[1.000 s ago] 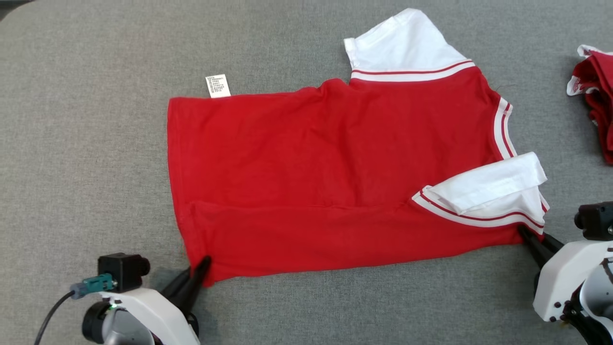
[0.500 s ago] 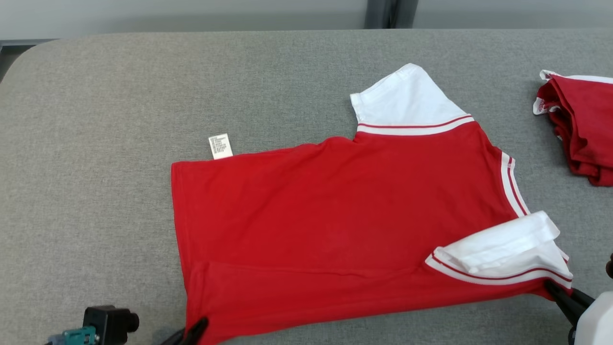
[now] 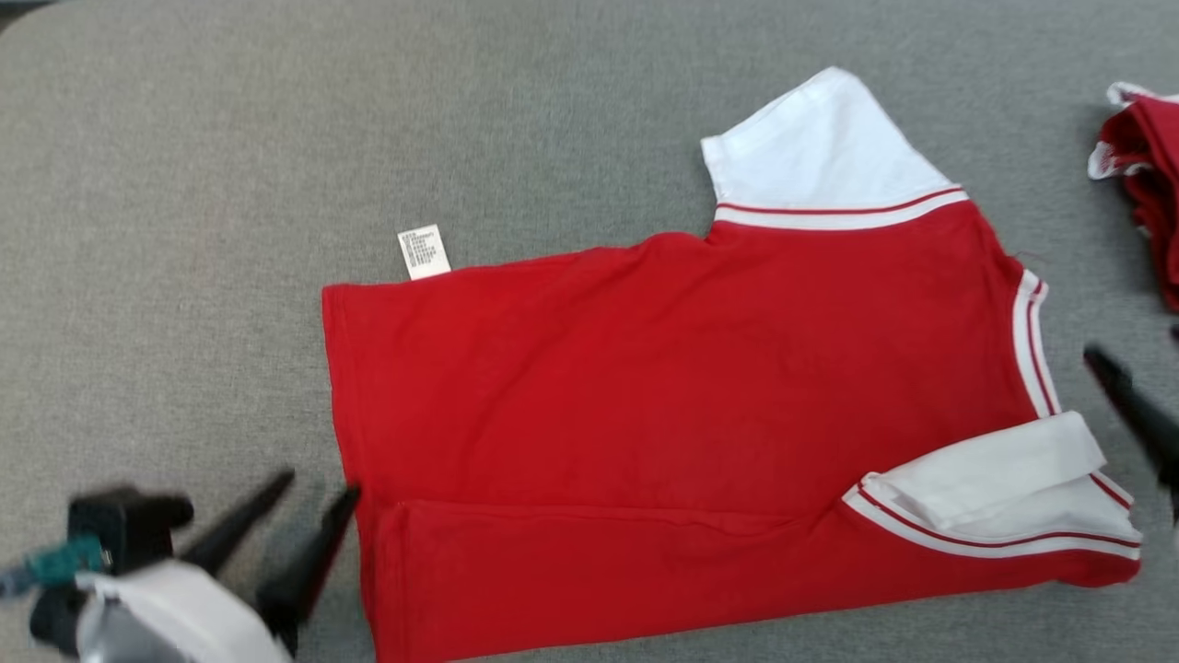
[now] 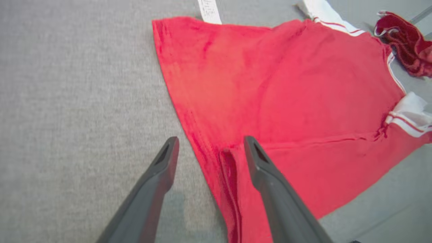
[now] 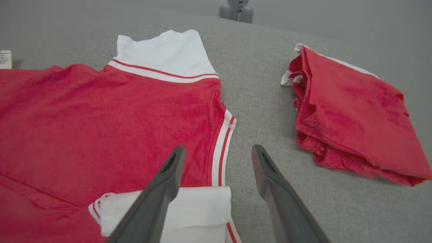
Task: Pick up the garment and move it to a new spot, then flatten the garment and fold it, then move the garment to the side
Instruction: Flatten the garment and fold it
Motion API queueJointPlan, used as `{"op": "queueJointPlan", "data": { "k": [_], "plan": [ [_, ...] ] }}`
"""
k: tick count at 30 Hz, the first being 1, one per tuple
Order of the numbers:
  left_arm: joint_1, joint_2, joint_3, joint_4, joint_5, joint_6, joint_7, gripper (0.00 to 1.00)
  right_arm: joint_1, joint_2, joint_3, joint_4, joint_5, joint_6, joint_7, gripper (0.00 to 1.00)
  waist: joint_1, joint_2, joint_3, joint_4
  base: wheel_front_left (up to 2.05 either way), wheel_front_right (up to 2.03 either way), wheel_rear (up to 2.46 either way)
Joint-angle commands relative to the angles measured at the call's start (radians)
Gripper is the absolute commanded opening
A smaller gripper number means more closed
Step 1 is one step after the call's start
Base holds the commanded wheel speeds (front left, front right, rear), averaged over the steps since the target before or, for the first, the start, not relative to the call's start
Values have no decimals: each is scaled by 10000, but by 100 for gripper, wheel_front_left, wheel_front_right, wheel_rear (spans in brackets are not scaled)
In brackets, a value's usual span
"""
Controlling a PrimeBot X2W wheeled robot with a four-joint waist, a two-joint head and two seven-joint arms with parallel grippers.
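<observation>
The worktop (image 3: 184,184) was covered in grey woven fabric. A red T-shirt (image 3: 682,387) lay spread on it, hem toward the left and neck toward the right, with its near edge folded over in a long strip. Its white far sleeve (image 3: 820,147) lay flat on the grey cloth, and its white near sleeve (image 3: 995,479) was doubled back on itself. A white care label (image 3: 424,250) stuck out at the far hem corner. Apart to the right lay a folded red garment (image 5: 351,114) with white trim.
</observation>
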Motion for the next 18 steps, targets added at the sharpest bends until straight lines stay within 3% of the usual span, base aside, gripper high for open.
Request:
{"op": "queueJointPlan", "data": {
  "k": [1,5,11,18],
  "plan": [
    [-991,88,51,53,189,-68,53,100,-1085,-260,165,74,-142,1,285,100,0,0,620,276,0,0,0],
    [-3248,-168,-341,945,343,-304,331,100,-3808,-173,822,1377,-574,1,807,100,0,0,1384,629,0,0,0],
    [-5837,-556,-1210,2782,480,-861,611,100,-7267,399,1764,4347,-1670,1,840,100,0,0,2200,1268,0,0,0],
    [-7180,-785,-1983,4080,288,-1151,383,100,-8940,665,2249,6817,-2360,1,243,100,0,0,2380,1683,0,0,0]
  ]
}}
